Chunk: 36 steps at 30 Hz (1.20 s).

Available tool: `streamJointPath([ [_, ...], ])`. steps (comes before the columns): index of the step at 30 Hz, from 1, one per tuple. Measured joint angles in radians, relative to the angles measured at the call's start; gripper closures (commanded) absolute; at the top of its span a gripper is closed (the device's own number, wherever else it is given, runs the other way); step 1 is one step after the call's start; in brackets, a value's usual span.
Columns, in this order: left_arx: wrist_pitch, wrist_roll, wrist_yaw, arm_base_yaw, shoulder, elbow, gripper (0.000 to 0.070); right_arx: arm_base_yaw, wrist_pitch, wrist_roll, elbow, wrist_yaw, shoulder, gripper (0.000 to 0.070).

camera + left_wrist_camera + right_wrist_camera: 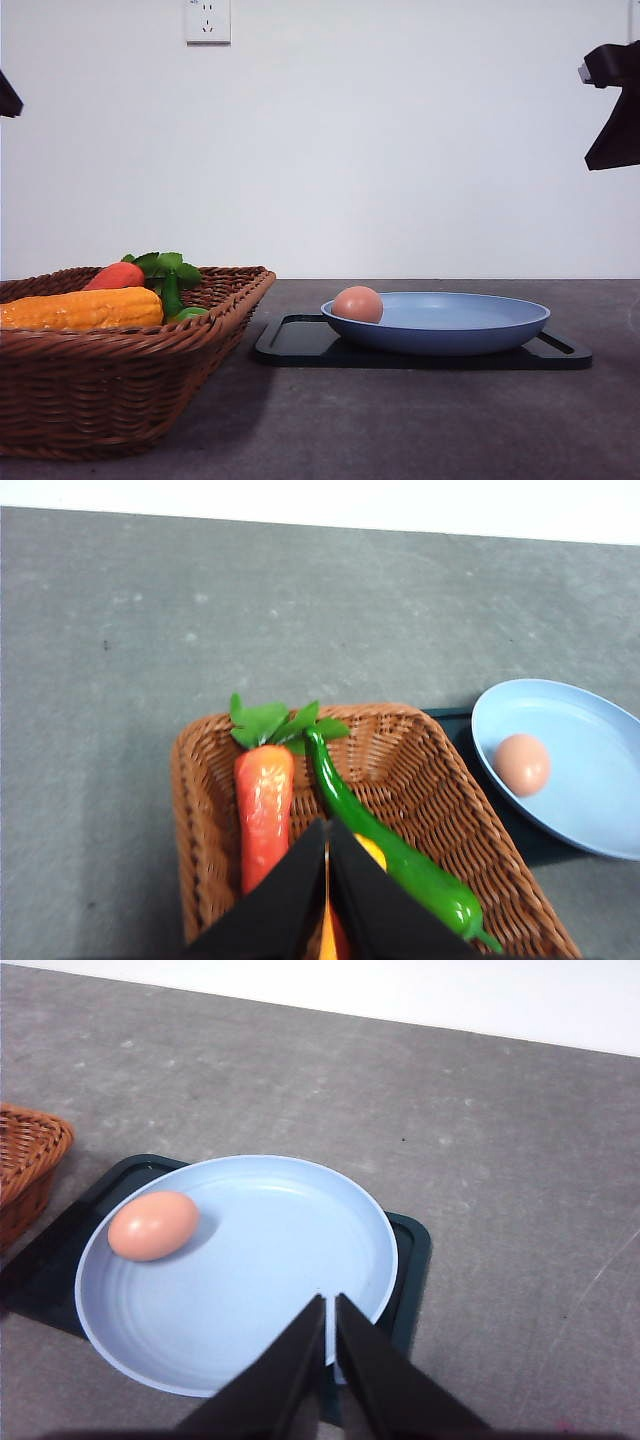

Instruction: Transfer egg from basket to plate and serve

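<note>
One Egg on Plate, Both Hands Closed and Empty

Egg (357, 304) rests inside the blue plate (470, 335), near its rim on the basket side. Plate sits on a black tray (300, 345) on the bench (400, 420). Basket (120, 390) holds carrot (263, 810), corn (85, 309) and green pepper (390, 855). Left hand (327, 855) above basket and right hand (330, 1310) above plate: fingers pressed together, gripping nothing.

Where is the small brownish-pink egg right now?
The egg lies on the shallow light blue plate, near its left rim in the front view, on the side toward the brown wicker basket.
</note>
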Motion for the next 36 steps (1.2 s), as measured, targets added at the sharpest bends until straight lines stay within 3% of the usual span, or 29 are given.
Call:
streamJointPath([
  [5,0.004,0.128,0.0,0.044,-0.214,-0.01,0.07,0.0,0.0,0.0,0.0,0.0,0.0,0.07],
  [12,0.007,0.182,0.0,0.191,-0.385,-0.116,0.07,0.0,0.0,0.0,0.0,0.0,0.0,0.07],
  [22,0.174,0.141,0.0,0.329,-0.439,-0.361,0.07,0.0,0.0,0.0,0.0,0.0,0.0,0.07],
  [36,0.166,0.067,0.0,0.335,-0.495,-0.502,0.07,0.0,0.0,0.0,0.0,0.0,0.0,0.07],
])
